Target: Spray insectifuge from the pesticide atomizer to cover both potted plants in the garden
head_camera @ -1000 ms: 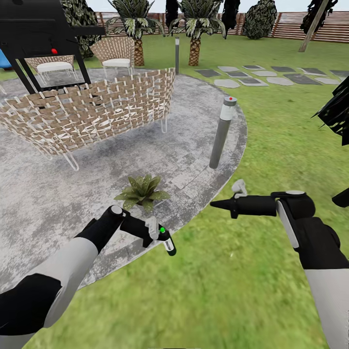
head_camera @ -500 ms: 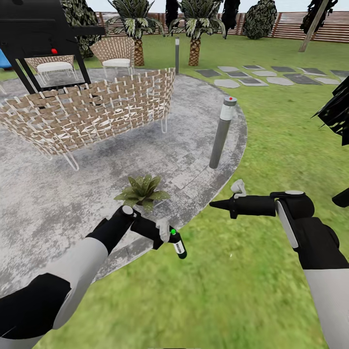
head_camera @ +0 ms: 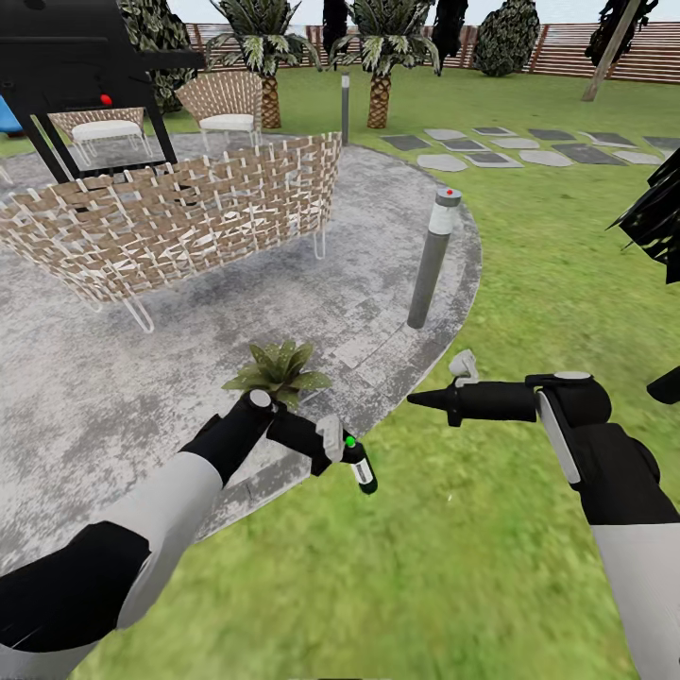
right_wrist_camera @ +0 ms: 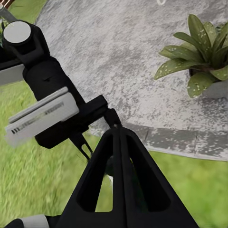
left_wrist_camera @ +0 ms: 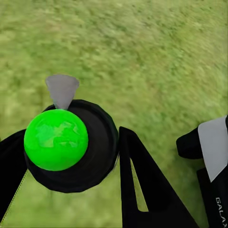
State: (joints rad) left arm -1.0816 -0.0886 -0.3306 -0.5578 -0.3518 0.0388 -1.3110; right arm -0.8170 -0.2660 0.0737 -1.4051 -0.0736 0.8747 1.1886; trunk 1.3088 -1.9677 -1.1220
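- My left hand (head_camera: 348,451) was clamped on the pesticide atomizer (head_camera: 362,467), holding it over the lawn (head_camera: 491,567) just past the edge of the round grey patio (head_camera: 113,378).
- In the head view the bottle hung tilted, its dark body and white label pointing down and away from the hand, with a green marker dot near its top.
- From the left wrist view I looked straight down on the pesticide atomizer (left_wrist_camera: 71,142): a bright green ball over the dark round bottle, a pale grey nozzle tip sticking out beyond it, and the black fingers (left_wrist_camera: 142,190) pressed against either side of it, grass below.
- One potted plant (head_camera: 278,372) stood on the patio, just beyond my left forearm and close to the patio's rim; the right wrist view showed the same potted plant (right_wrist_camera: 199,61) with speckled green leaves near the paving edge.
- My right hand (head_camera: 423,399) was held out level over the grass, pointing toward the left arm, its fingers together and holding nothing; the right wrist view showed the fingers (right_wrist_camera: 121,185) meeting at a point.
- A grey bollard lamp (head_camera: 433,255) with a red dot stood at the patio's edge beyond the right hand.
- A woven wicker sofa (head_camera: 170,212) sat further back on the patio, with stepping stones (head_camera: 510,146) and palms (head_camera: 380,57) by the wooden fence (head_camera: 586,52) behind.
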